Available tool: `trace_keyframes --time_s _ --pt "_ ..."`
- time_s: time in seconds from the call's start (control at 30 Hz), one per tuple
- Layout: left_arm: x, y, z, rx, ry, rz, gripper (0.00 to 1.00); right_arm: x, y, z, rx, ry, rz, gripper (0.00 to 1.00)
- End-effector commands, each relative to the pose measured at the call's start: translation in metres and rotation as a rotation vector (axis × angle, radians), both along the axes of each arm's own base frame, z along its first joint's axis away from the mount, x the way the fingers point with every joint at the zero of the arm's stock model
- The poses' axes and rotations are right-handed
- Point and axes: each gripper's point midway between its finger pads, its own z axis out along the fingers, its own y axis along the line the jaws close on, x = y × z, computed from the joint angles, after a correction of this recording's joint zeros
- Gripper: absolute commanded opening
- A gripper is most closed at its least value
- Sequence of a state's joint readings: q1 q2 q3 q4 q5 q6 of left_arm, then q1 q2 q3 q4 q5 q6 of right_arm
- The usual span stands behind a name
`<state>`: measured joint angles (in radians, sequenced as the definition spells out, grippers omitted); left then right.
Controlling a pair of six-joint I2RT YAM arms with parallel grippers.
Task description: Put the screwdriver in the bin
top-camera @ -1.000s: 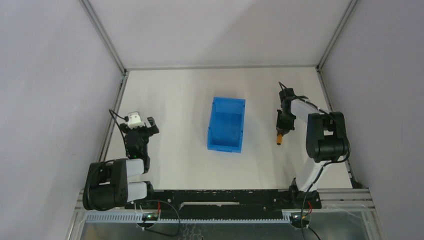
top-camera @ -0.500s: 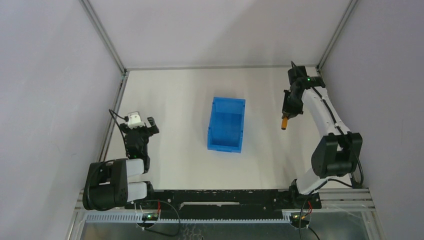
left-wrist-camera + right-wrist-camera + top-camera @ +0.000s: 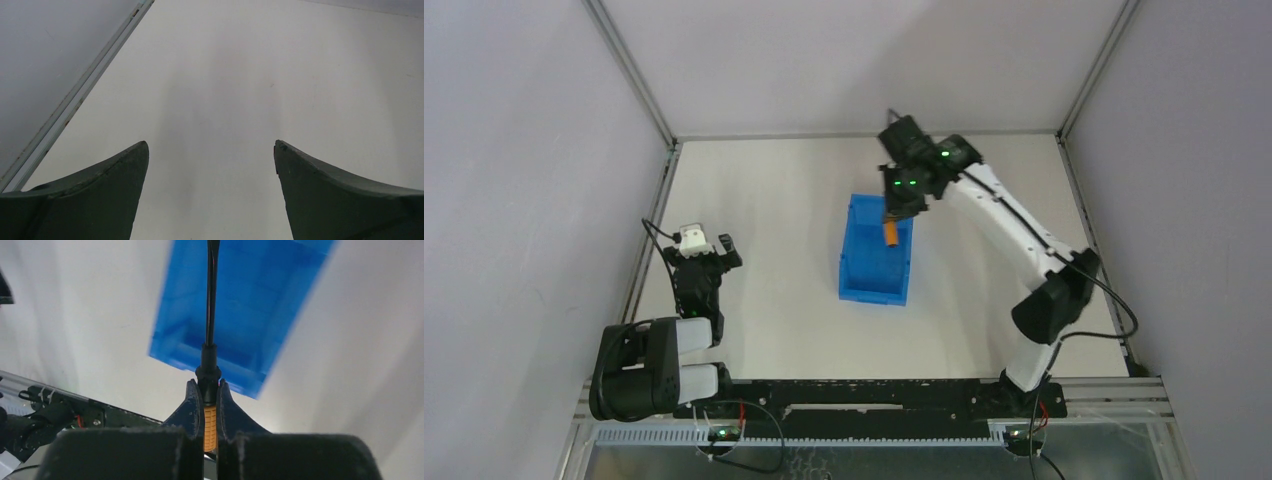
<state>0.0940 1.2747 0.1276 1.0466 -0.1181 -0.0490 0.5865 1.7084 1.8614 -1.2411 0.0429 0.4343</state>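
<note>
**Item: screwdriver** (image 3: 891,232). Slim black shaft, short orange handle. It is held clear of the table (image 3: 764,200) over the far right part of the bin (image 3: 852,250). From above, only the orange handle is made out, just near of the claw and against the blue interior. In the right wrist view the screwdriver (image 3: 212,315) is seen lengthwise, from the side. Its handle is pinched between the two fingers and its shaft runs up the picture to the top edge, across the open bin (image 3: 270,315). No contact between screwdriver and bin is seen. Whether the tip is below the rim cannot be told.

**Holder: right claw** (image 3: 894,214). Clamped on the orange handle, with the fingers drawn together to the handle's width and nothing else touched. In its own wrist view the right claw (image 3: 209,388) shows both pads pressed flat against the handle. The arm is stretched far and to the left from its base.

**Container: bin.** Blue, rectangular, upright walls. It stands near the middle of the table, long side running near to far. Nothing is seen lying inside it.

**Other: left claw** (image 3: 709,244). Set at the left side of the table, well apart from the bin. In its wrist view the left claw (image 3: 211,145) has its fingers spread wide, with only bare table (image 3: 225,75) between them. Nothing is held or touched.
</note>
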Motion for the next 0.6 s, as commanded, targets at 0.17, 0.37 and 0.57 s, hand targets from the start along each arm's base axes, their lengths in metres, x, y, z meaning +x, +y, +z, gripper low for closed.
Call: trace_keyframes --time_s 0.17,0.37,0.57 --pt "0.015 0.000 0.036 0.020 -0.105 -0.013 1.00 0.015 0.066 -0.043 -0.063 -0.031 0.018 0.00" --pt "0.014 0.000 0.036 0.019 -0.105 -0.012 1.00 0.014 0.071 -0.132 -0.123 0.063 0.009 0.00" --pt "0.015 0.000 0.036 0.019 -0.105 -0.012 1.00 0.011 0.068 -0.195 -0.190 0.137 -0.017 0.01"
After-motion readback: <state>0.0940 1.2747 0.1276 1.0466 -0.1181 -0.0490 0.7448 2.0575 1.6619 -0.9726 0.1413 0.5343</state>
